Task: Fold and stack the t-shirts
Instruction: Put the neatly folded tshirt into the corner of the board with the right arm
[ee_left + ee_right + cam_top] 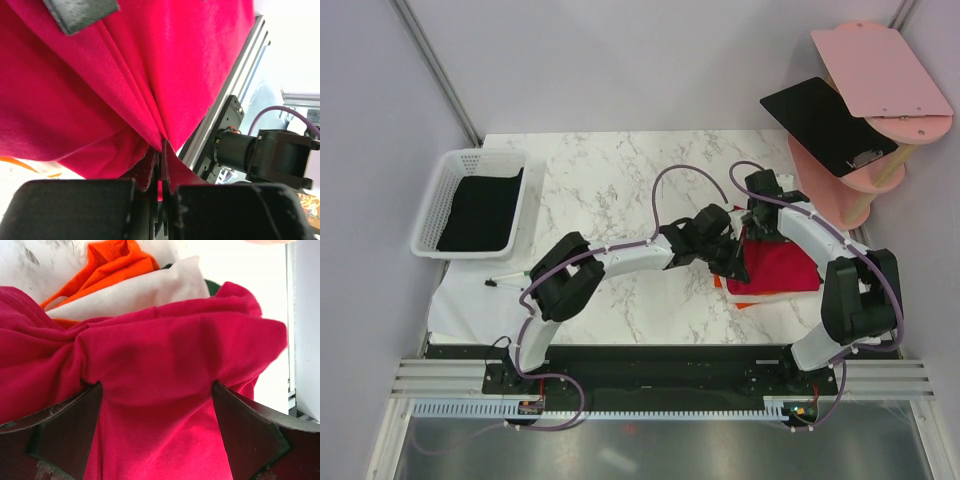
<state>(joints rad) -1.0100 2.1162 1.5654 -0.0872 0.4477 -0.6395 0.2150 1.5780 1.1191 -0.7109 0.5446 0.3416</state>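
Note:
The crimson red t-shirt (782, 268) lies bunched at the right of the table on an orange-red t-shirt (723, 284). My left gripper (732, 260) is at its left edge, and in the left wrist view the gripper (162, 150) is shut on a pinched fold of the crimson cloth (75, 100). My right gripper (758, 222) is at the shirt's far edge. In the right wrist view the gripper (155, 405) has its jaws wide apart with crimson cloth (165, 350) bulging between them. Orange-red cloth (112, 267) shows behind. A black t-shirt (480, 208) lies in the basket.
A white mesh basket (432, 215) stands at the table's left. A flat black board (825, 125) rests on a pink shelf stand (880, 70) at the back right. A white cloth (460, 300) with a thin pen-like object (505, 280) lies front left. A pale folded cloth (145, 290) lies under the crimson shirt.

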